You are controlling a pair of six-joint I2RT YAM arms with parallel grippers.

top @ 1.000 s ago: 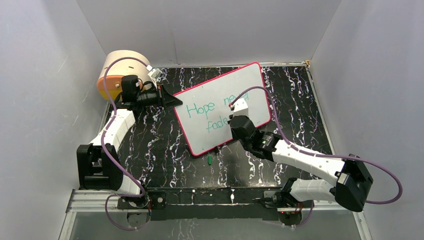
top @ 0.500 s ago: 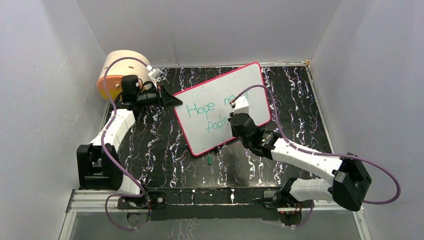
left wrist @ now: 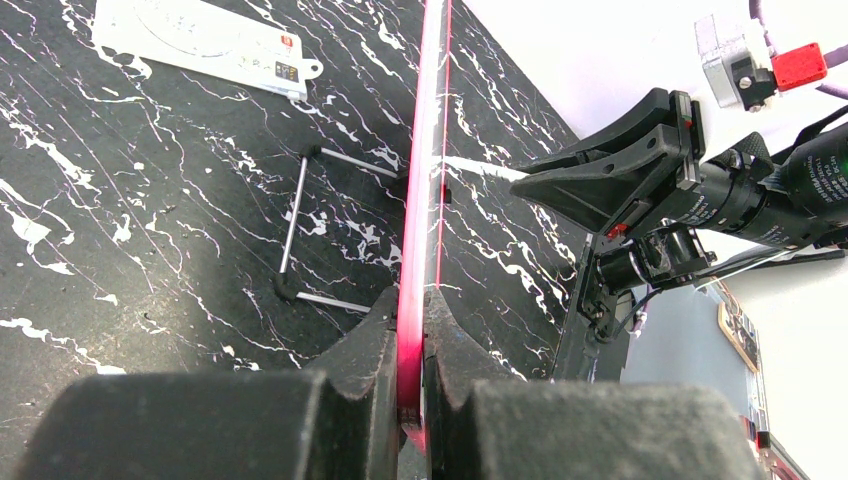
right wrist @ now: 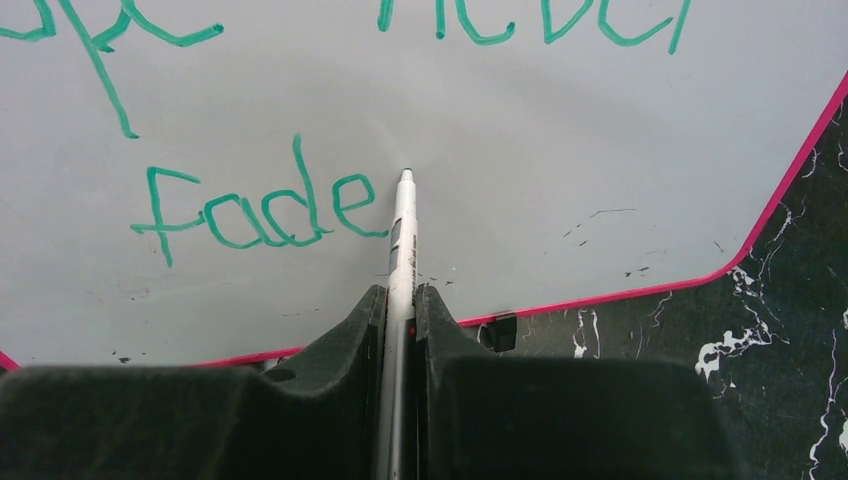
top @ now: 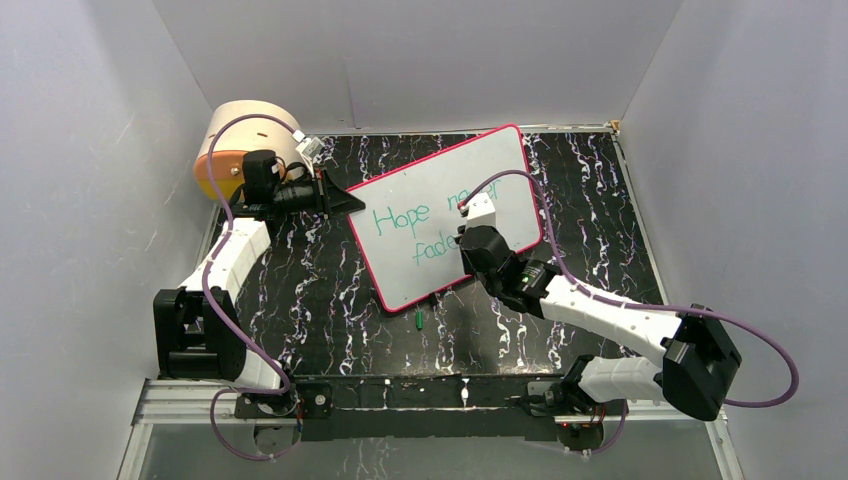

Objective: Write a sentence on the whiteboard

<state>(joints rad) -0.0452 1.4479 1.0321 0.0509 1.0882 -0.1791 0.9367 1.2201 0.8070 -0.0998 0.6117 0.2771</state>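
Smooth pink-rimmed whiteboard (top: 485, 170); white-veined black tabletop (top: 330, 290)

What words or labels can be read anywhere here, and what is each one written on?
"Hope never": green handwriting, upper line on the whiteboard.
"fade": green handwriting, lower line on the same board; the pen tip sits just after the "e".
White printed card: its print is too small to read.

sentence (top: 400, 218) tail hidden under right arm (top: 600, 312) in top view; upper line cut at top edge, right wrist; card (left wrist: 210, 45) print unreadable, upper left
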